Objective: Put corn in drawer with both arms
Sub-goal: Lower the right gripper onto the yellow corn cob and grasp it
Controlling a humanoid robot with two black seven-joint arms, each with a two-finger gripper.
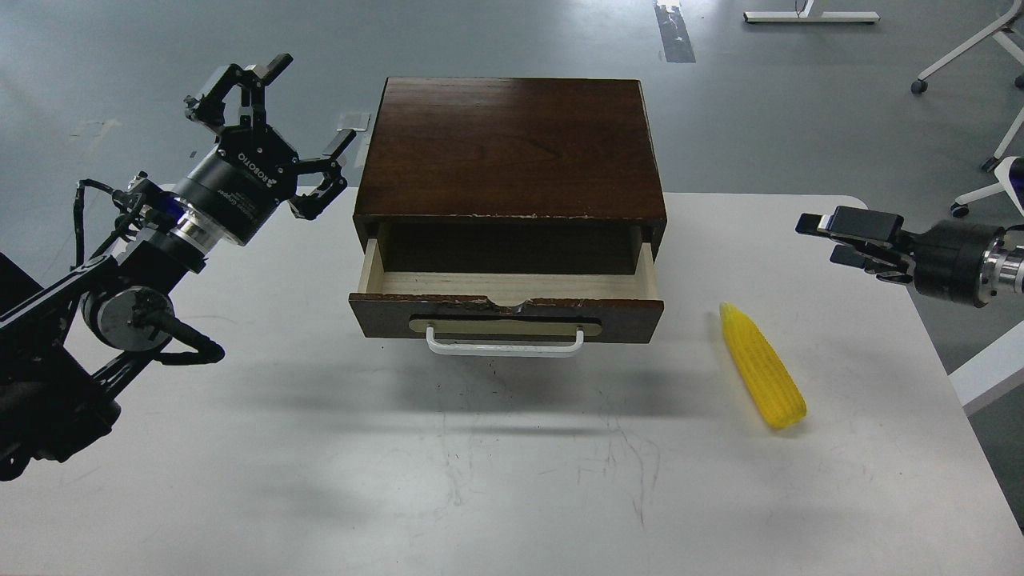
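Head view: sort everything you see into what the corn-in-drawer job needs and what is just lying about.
Needed for the job:
corn, lying on the table
drawer, pulled open
left gripper, open
right gripper, holding nothing

Just lying about:
chair legs on the floor
white stand base on the floor

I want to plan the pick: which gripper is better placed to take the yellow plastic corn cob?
Right. The right gripper hovers just above-right of the yellow plastic corn cob on the white table; the open left gripper is to the left of the open brown wooden drawer.
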